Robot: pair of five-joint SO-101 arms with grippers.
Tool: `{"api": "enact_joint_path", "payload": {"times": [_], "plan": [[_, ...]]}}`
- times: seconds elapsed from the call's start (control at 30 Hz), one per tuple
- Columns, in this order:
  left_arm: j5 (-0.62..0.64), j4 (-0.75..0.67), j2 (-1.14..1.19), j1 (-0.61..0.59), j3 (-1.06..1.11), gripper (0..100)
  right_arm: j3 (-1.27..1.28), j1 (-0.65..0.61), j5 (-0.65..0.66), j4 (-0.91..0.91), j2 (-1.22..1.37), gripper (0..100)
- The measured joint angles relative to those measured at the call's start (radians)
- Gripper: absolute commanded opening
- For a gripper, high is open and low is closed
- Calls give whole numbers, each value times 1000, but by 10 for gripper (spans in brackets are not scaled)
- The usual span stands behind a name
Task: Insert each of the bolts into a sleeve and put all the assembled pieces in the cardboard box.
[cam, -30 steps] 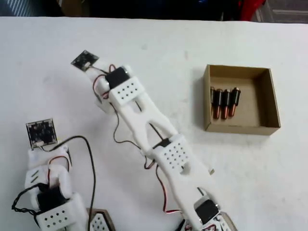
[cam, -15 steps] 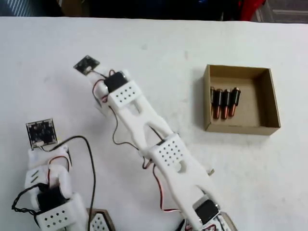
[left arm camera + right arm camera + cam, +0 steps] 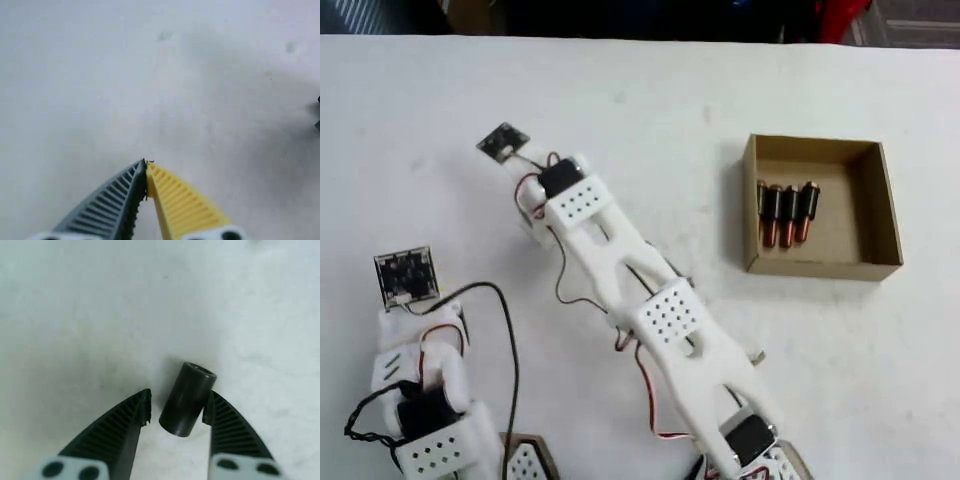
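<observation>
A black sleeve (image 3: 188, 397) lies on the white table between the fingers of my right gripper (image 3: 178, 394). The gripper is open: one finger stands close against the sleeve and the other is a small gap away. In the high view the right arm (image 3: 620, 260) stretches from the near edge toward the table's left middle. My left gripper (image 3: 145, 164) is shut, its grey and yellow fingers meeting over bare table. The left arm (image 3: 425, 400) sits folded at the near left corner. The cardboard box (image 3: 823, 268) at the right holds several assembled copper-and-black pieces (image 3: 785, 212) side by side.
The white table (image 3: 650, 90) is bare across the far side and between the right arm and the box. Red and black cables (image 3: 510, 330) hang along both arms. Dark objects line the far edge beyond the table.
The right arm has drawn back a little toward the near edge, its wrist end sliding slightly toward the near right. The left arm and the box have not moved.
</observation>
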Motion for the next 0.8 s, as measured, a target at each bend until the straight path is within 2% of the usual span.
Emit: {"api": "enact_joint_path", "payload": {"times": [0.13,0.33,0.57,0.8], "plan": [[0,0,0,12,0,23,-15,5,0,-8,11,16],[0,0,0,12,0,23,-21,6,0,26,11,17],[0,0,0,18,0,23,-109,0,0,199,14,17],[0,0,0,23,0,23,-118,26,0,206,12,17]]}}
